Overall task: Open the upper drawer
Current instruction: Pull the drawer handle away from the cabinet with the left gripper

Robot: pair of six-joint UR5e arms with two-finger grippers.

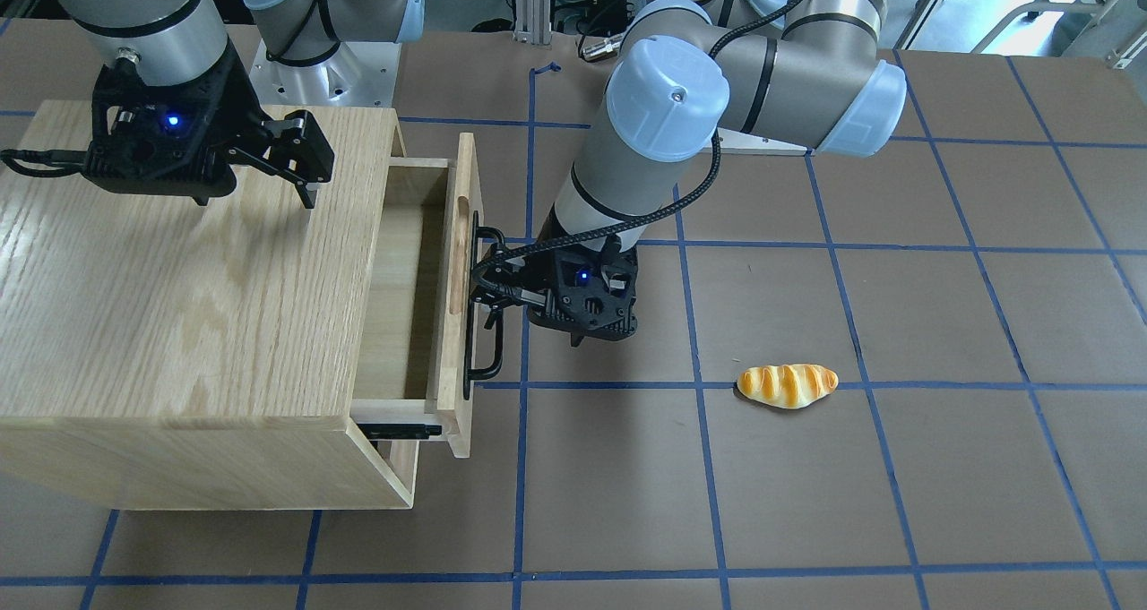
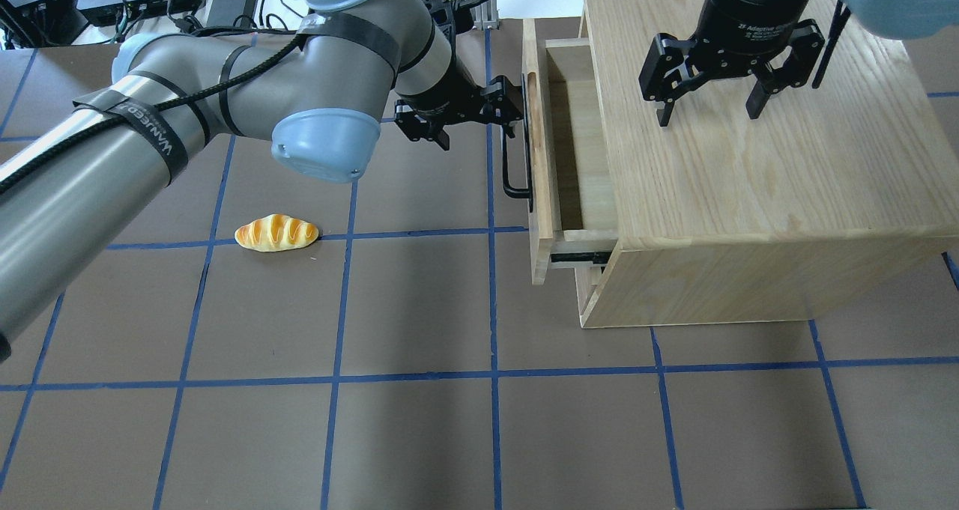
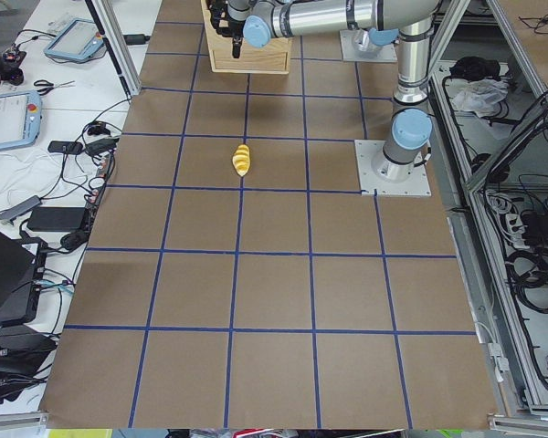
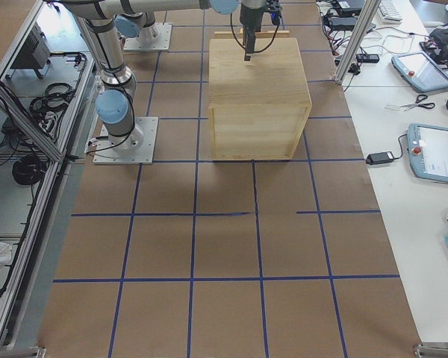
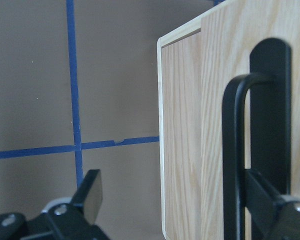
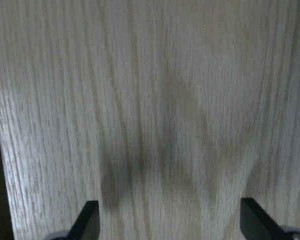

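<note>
The upper drawer (image 2: pixel 541 158) stands partly pulled out of the oak cabinet (image 2: pixel 749 195), with its inside showing. Its black bar handle (image 2: pixel 517 162) faces the table's middle. My left gripper (image 2: pixel 479 124) is open at the handle. In the left wrist view one finger (image 5: pixel 270 205) sits against the bar (image 5: pixel 234 150), between it and the front panel, and the other finger (image 5: pixel 92 190) hangs apart over the table. My right gripper (image 2: pixel 708 109) is open and empty, just above the cabinet top (image 6: pixel 155 100). The drawer (image 1: pixel 461 270) also shows in the front view.
A toy bread roll (image 2: pixel 276 233) lies on the brown table with blue grid lines, left of the drawer in the overhead view, and also shows in the front view (image 1: pixel 787 384). A black slide rail (image 2: pixel 581 256) shows at the drawer's near side.
</note>
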